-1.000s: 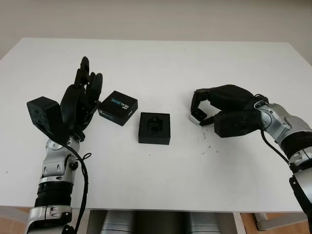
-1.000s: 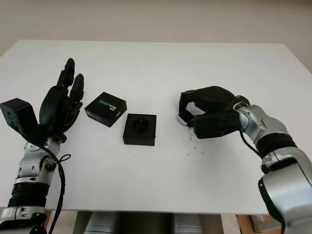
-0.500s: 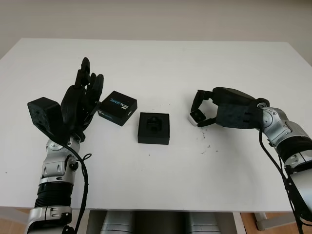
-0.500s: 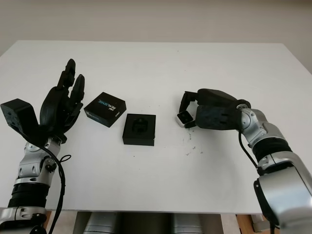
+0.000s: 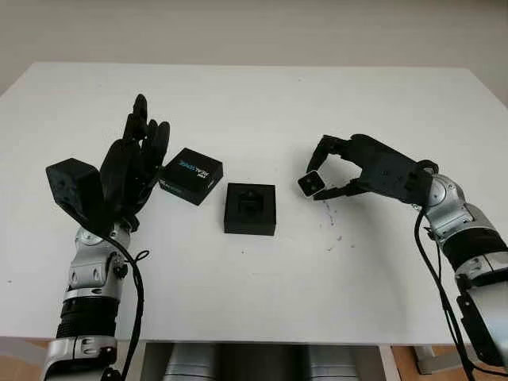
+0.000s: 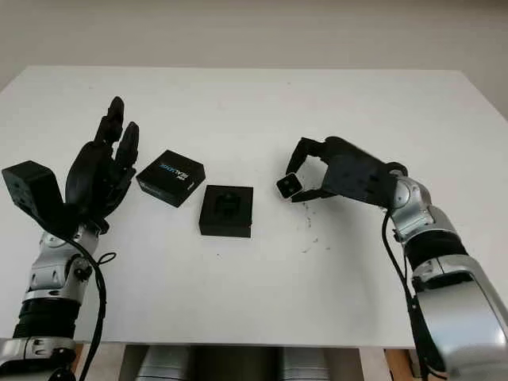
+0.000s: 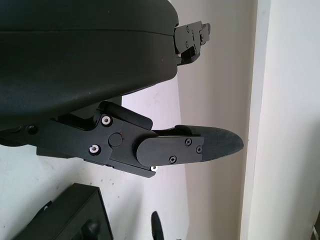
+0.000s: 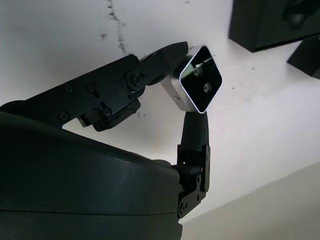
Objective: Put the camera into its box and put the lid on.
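Note:
My right hand [image 5: 333, 168] holds a small silver camera [image 5: 310, 183] with a dark glass face [image 8: 199, 80], pinched between its fingertips [image 8: 170, 55] and lifted off the white table [image 5: 262, 286]. The camera hangs to the right of the open black box [image 5: 251, 209], which sits at the table's middle with a moulded black insert. The black lid [image 5: 191, 175], printed with white and blue lettering, lies just left of the box. My left hand [image 5: 133, 163] is raised upright beside the lid, open and holding nothing.
Small dark scuff marks [image 5: 337, 234] dot the table below my right hand. The table's front edge [image 5: 262, 340] runs near the bottom of the eye views. A pale wall [image 5: 254, 28] rises behind the table.
My right hand has rotated, turning the camera with it. The left hand has stayed put.

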Robot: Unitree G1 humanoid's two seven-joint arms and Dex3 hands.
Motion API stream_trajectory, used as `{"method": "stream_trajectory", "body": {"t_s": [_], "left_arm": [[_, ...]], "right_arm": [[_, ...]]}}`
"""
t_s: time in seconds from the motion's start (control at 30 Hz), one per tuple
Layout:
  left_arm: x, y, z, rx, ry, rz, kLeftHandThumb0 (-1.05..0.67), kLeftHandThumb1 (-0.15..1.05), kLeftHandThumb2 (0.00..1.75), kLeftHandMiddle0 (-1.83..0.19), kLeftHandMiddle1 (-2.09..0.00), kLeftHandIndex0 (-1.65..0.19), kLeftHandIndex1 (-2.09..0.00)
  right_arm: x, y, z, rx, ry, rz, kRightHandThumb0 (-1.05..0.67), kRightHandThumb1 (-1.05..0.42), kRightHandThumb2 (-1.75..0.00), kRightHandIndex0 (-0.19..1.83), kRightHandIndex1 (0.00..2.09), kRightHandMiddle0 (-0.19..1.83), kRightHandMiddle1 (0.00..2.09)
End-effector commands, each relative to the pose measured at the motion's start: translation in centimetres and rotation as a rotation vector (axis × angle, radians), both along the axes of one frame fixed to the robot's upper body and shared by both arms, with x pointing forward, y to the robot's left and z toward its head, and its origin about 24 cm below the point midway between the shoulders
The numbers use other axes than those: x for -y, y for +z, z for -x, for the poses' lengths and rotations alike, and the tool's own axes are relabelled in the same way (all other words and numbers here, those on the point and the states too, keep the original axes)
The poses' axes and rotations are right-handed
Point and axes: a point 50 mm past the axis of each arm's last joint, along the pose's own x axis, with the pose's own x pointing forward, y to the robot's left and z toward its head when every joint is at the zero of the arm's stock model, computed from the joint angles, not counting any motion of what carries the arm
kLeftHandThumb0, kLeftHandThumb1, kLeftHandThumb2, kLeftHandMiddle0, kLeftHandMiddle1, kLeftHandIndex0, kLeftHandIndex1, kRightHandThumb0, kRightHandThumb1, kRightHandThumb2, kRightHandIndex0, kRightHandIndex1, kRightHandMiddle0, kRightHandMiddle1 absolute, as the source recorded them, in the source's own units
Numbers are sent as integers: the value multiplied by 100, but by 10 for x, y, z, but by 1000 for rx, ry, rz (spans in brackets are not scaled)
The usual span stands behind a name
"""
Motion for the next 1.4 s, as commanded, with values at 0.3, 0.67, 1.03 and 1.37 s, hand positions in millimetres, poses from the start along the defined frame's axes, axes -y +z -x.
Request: {"method": "stream_trajectory", "body": {"t_s": [0.3, 0.67, 1.03, 1.37], "left_arm": [[-4, 1, 2, 8, -2, -10, -69, 105, 42, 19, -2, 19, -2], [-5, 1, 3, 7, -4, -24, -69, 105, 44, 19, -1, 19, 0], [-8, 3, 3, 0, 2, -17, -68, 105, 42, 19, -1, 19, -1], [-9, 3, 3, 1, -8, -15, -67, 105, 43, 19, 0, 19, 0]], "right_arm": [[-13, 7, 3, 33, 24, -160, -44, -89, -5, 25, 5, 36, 165], [-35, -6, 12, -83, 11, -552, -44, -91, -5, 16, 2, 31, 175], [-63, -20, 23, -186, 13, -745, -40, -90, -5, 14, 4, 30, 182], [-85, -33, 32, -265, 50, -805, -41, -90, -5, 12, 3, 27, 182]]}}
